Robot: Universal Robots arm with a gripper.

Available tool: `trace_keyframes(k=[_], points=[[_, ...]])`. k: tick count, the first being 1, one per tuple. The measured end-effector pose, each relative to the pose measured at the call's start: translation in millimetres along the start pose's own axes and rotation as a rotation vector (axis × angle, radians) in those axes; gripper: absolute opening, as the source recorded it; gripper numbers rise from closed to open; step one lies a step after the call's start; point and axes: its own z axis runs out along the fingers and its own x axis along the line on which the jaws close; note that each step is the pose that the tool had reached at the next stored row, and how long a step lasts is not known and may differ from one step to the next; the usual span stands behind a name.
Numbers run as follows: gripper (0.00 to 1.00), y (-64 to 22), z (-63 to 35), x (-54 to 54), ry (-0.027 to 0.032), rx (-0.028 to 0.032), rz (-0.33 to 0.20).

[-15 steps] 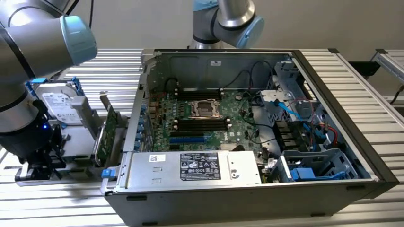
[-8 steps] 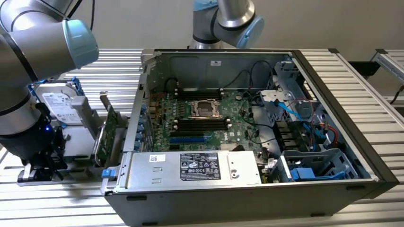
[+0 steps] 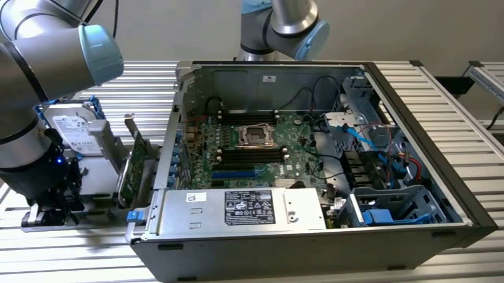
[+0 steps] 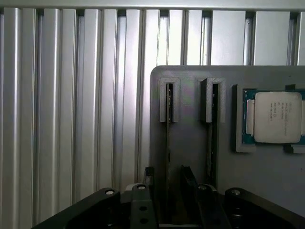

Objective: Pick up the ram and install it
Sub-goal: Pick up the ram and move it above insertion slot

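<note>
ram (image 4: 168, 138) edge-on in holder (image 4: 188, 133), chips hidden | fingers (image 4: 149, 175) astride it

One camera sits high and back, looking down at a slant into the open computer case (image 3: 236, 76) on the ribbed worktop (image 3: 141, 82). The wrist camera hangs close over the grey holder (image 4: 190, 133), looking straight down. Both see the worktop.

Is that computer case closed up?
No, the computer case lies open, with its green circuit board plainly showing inside.
</note>
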Motion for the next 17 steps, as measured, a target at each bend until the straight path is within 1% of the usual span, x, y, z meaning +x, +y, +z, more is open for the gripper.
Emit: trace_keyframes(k=[3, 5, 6, 11, 12, 13, 17], points=[[0.36, 0.0, 0.1, 0.0, -0.0001, 0.0001, 0.0], [0.34, 0.0, 0.0, 0.0, -0.0001, 0.0, 0.0], [0.27, 0.0, 0.1, 0.0, -0.0001, 0.0, 0.0], [0.27, 0.0, 0.1, 0.0, 0.0001, 0.0, 0.001], [0.25, 0.0, 0.1, 0.0, 0.0001, -0.0001, 0.002], [0.18, 0.0, 0.1, 0.0, 0.0001, -0.0001, 0.002], [0.18, 0.0, 0.1, -0.1, 0.0001, -0.0004, 0.004]])
